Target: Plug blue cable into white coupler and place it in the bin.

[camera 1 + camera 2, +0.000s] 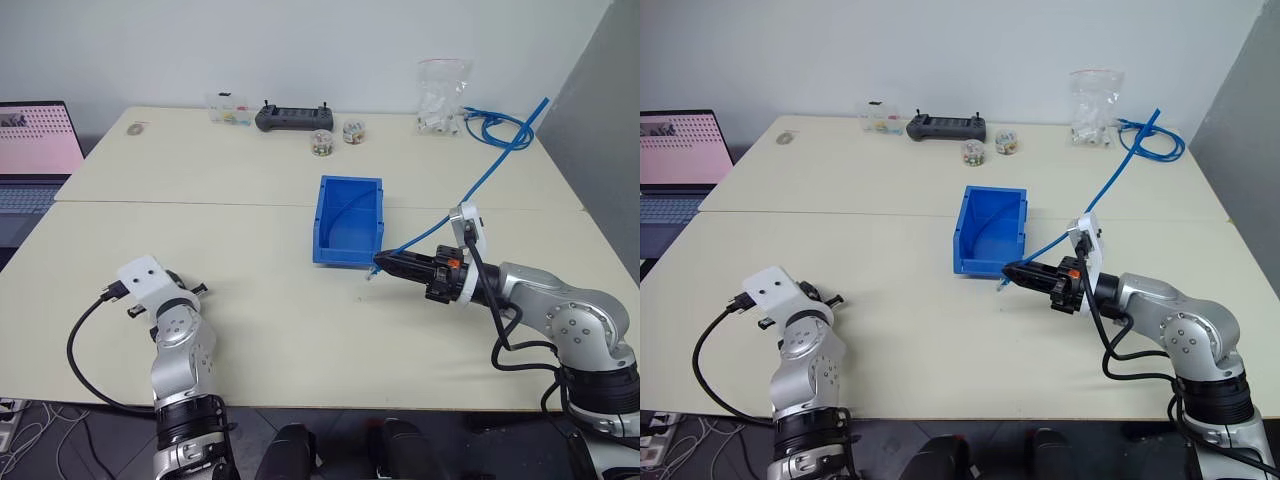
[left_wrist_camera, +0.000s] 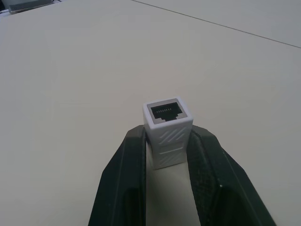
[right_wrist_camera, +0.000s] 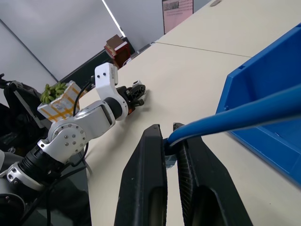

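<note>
Left gripper [image 2: 167,155] clamps white coupler [image 2: 167,134], socket facing outward. Right gripper [image 1: 383,265] pinches blue cable [image 1: 470,180] plug at center-right, aimed left toward coupler, well apart.

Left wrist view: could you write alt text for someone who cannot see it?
A small white coupler stands between the two black fingers of the left pincer, its dark socket opening facing up toward the camera. Beneath it lies a pale cream table.
</note>
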### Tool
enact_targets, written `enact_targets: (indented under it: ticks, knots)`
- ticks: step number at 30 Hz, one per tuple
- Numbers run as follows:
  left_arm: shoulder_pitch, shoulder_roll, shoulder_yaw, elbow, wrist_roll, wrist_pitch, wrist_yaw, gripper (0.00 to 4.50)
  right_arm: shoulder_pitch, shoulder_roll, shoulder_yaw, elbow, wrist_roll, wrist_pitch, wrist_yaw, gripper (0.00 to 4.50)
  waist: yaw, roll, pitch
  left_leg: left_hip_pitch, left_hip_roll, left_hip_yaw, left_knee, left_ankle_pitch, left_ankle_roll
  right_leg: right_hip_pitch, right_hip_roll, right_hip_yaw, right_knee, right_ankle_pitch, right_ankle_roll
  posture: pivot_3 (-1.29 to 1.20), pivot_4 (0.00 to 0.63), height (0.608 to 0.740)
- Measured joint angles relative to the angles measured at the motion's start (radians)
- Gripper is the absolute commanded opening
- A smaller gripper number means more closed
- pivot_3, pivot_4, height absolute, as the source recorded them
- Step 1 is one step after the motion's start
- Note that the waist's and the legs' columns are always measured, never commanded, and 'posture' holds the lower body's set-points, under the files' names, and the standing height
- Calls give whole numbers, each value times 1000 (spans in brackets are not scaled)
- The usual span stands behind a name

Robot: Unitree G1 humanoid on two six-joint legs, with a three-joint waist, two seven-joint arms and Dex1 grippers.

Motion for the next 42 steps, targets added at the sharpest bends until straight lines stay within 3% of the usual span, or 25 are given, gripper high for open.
enact_targets:
  ticks: [4, 9, 16, 19, 21, 26, 31, 42]
  knots:
    - [45, 54, -49, -6, 3, -5, -111, 881, 0, 0, -3, -1, -2, 0, -1, 36, -1, 0, 0, 0, 0, 0, 0, 0, 0, 0, 0, 0, 0, 2, -4, 0, 150, 740]
    - [123, 145, -175, -77, -26, 13, -374, 878, 34, -37, -32, -35, -4, -1, -2, 36, 4, 0, 0, 0, -1, 0, 0, 0, 0, 0, 0, 0, 0, 3, -4, 0, 150, 740]
    - [144, 392, -486, -291, -235, 81, -1052, 878, 151, -74, -24, -147, -84, -37, -4, 36, -2, 0, 0, -1, 0, -1, -1, 0, 0, -1, 0, -1, -1, 2, -4, 0, 150, 740]
    - [85, 523, -573, -300, -242, 62, -1283, 877, 181, -72, -16, -175, -124, -68, -4, 36, -13, 1, 0, 2, 2, 1, -1, 0, 0, 0, 2, -1, 0, -1, -1, 0, 150, 740]
    - [50, 561, -612, -268, -232, 34, -1388, 876, 191, -72, -7, -186, -153, -91, -2, 36, -20, 2, 1, 3, 2, 1, -2, 0, 0, 0, 2, -1, 1, -2, -1, 0, 150, 740]
    - [-68, 566, -735, -108, -140, -87, -1559, 875, 200, -76, 67, -197, -259, -177, 29, 36, -23, 2, 1, 2, 1, 1, -1, 0, 0, 0, 3, -2, 0, -2, -1, 0, 150, 740]
    - [-133, 511, -784, -1, -90, -146, -1620, 875, 180, -65, 157, -185, -369, -271, 83, 36, -27, 2, 1, 1, 1, 1, -1, 0, 0, 0, 2, -1, 0, -2, -1, 0, 150, 740]
    - [-149, 499, -802, 12, -45, -195, -1662, 873, 71, -6, 358, -25, -553, -459, 265, 36, -27, 1, 1, 2, 0, 0, -1, 0, 0, 0, 1, 0, 1, -2, -1, 0, 150, 740]
